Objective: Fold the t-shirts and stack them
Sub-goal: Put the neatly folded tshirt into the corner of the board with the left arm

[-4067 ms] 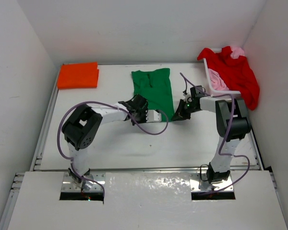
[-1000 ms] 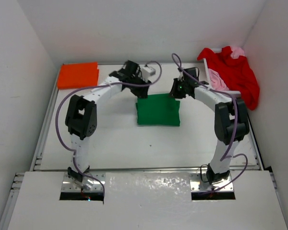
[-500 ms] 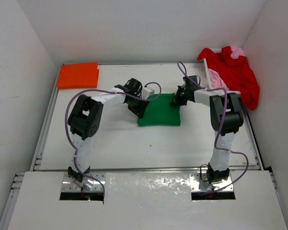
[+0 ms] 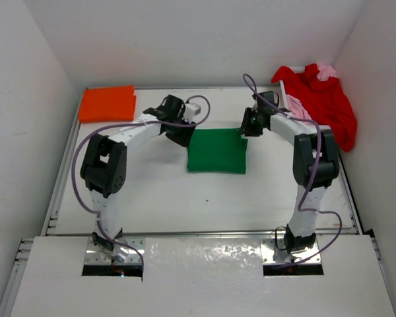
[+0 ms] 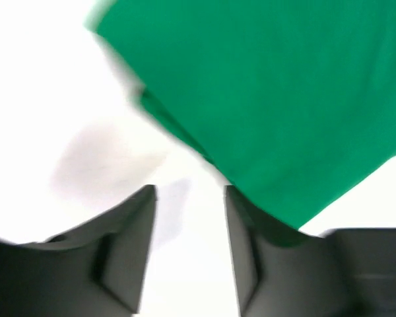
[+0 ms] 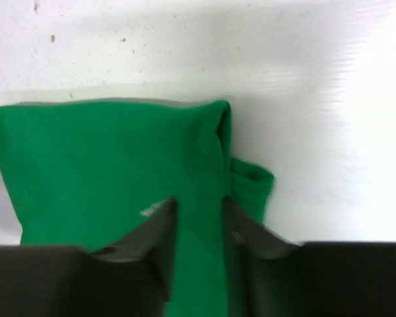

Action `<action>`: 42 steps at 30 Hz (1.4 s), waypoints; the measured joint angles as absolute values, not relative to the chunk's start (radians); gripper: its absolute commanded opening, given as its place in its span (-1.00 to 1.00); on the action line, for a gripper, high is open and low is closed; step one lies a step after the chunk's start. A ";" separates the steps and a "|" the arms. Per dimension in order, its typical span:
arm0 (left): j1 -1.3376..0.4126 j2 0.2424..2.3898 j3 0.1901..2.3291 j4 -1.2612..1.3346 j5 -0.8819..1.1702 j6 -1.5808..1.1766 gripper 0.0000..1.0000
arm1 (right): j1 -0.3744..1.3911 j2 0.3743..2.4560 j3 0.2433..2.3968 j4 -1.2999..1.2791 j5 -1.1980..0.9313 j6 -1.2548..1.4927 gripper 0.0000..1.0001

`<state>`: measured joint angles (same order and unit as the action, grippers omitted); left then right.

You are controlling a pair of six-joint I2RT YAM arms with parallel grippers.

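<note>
A green t-shirt lies folded into a rectangle mid-table, also visible in both wrist views. My left gripper is open at its far left corner, with bare table between the fingers. My right gripper hovers over the far right corner, jaws slightly apart, open, with green cloth showing in the gap. An orange t-shirt lies folded at the far left. A red t-shirt and a light pink t-shirt hang crumpled over the basket.
A white lattice basket stands at the far right corner, mostly covered by cloth. White walls close the table on three sides. Purple cables loop off both arms above the table.
Since four seconds ago the green shirt has been folded in half. In the last half second both grippers drew back toward its far corners and the right jaws parted.
</note>
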<state>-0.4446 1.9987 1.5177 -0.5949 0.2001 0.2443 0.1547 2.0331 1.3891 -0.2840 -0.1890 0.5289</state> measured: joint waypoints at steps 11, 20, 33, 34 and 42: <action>-0.374 1.920 1.341 -0.403 0.331 -0.107 0.24 | 0.160 1.863 1.293 -0.433 -0.125 0.437 0.18; -0.378 2.017 1.303 -0.286 0.444 -0.270 0.31 | 0.160 1.927 1.169 -0.403 -0.196 0.469 0.15; -0.367 2.128 1.276 -0.078 0.652 -0.423 -1.00 | 0.160 1.906 1.084 -0.219 -0.308 0.561 0.11; -0.362 2.134 1.278 -0.078 0.668 -0.422 -1.00 | 0.160 1.906 1.083 -0.217 -0.312 0.563 0.11; -0.247 2.104 1.295 -0.229 0.654 -0.320 -1.00 | 0.157 1.882 1.083 -0.281 -0.302 0.528 0.15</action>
